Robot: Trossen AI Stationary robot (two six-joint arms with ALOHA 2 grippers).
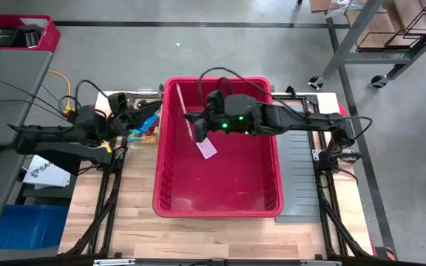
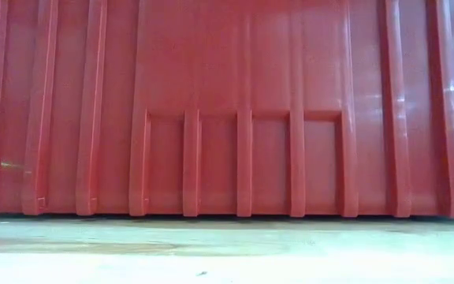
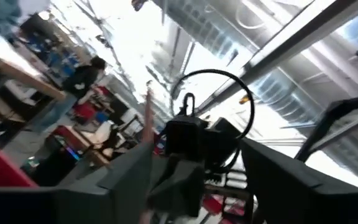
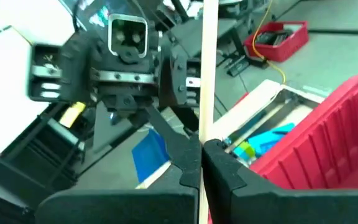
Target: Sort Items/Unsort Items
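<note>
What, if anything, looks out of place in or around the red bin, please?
A pale pink card lies askew in the otherwise bare red bin, while colourful items are piled outside its left wall.

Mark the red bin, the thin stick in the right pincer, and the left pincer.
red bin (image 1: pixel 167 140): high view, left wall.
thin stick (image 4: pixel 209 68): right wrist view, shaft above the shut fingers.
left pincer (image 1: pixel 140 118): high view, between fingertips, beside the bin's left wall.

You see one large red bin (image 1: pixel 170 177), one pink card (image 1: pixel 207 148) inside it, one thin pale stick (image 4: pixel 209 74), and two robot arms over one tabletop (image 1: pixel 135 222).
</note>
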